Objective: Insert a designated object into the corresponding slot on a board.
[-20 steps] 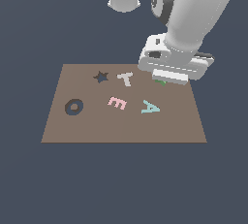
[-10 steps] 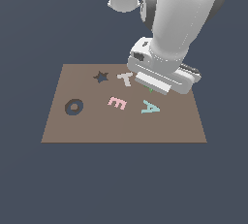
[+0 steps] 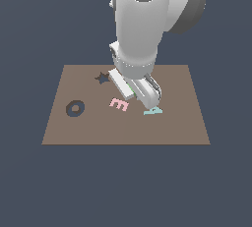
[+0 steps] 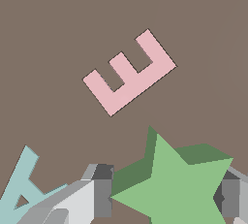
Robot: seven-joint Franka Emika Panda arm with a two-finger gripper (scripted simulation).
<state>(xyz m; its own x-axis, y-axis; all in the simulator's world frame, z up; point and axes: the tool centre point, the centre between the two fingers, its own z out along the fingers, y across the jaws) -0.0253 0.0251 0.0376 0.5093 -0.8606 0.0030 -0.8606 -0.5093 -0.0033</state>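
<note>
Green star clamped in pincer, seen at wrist frame's bottom, over board near pink E. Star slot upper left of board centre. Risk: points misaligned with slot, star jammed on rim.

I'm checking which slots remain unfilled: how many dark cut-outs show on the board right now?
2. The star slot lies near the board's far edge, just beside the arm on the exterior view's left; the O cut-out lies toward the left edge. The arm may hide others.
</note>
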